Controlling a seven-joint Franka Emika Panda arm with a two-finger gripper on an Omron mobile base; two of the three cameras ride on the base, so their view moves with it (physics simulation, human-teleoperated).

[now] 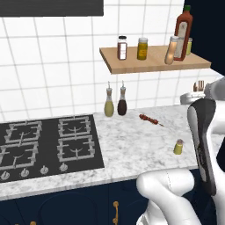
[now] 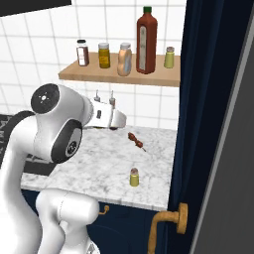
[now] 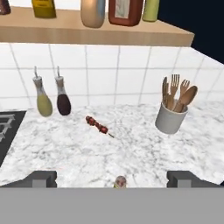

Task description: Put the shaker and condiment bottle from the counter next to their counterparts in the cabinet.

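The peach-orange condiment bottle (image 1: 171, 49) (image 2: 124, 59) stands upright on the light-wood shelf (image 1: 154, 63) (image 2: 114, 75), close beside the tall red-brown bottle (image 1: 183, 30) (image 2: 146, 40). A yellow-green shaker twin (image 2: 169, 57) sits at the shelf's right end. The other shaker (image 1: 178, 146) (image 2: 134, 177) stands on the marbled counter (image 1: 132, 145) near its front edge. In the hand view my gripper (image 3: 113, 179) is open and empty, its fingertips (image 3: 41, 178) wide apart, with the shaker (image 3: 120, 181) low between them and farther off.
Two spouted cruets (image 1: 109, 103) (image 1: 122, 102) stand against the tiled wall, and a skewer (image 1: 150, 119) lies on the counter. A cup of wooden utensils (image 3: 171, 116) sits at the right. The black hob (image 1: 48, 143) is on the left. Two small jars (image 1: 122, 47) (image 1: 142, 48) share the shelf.
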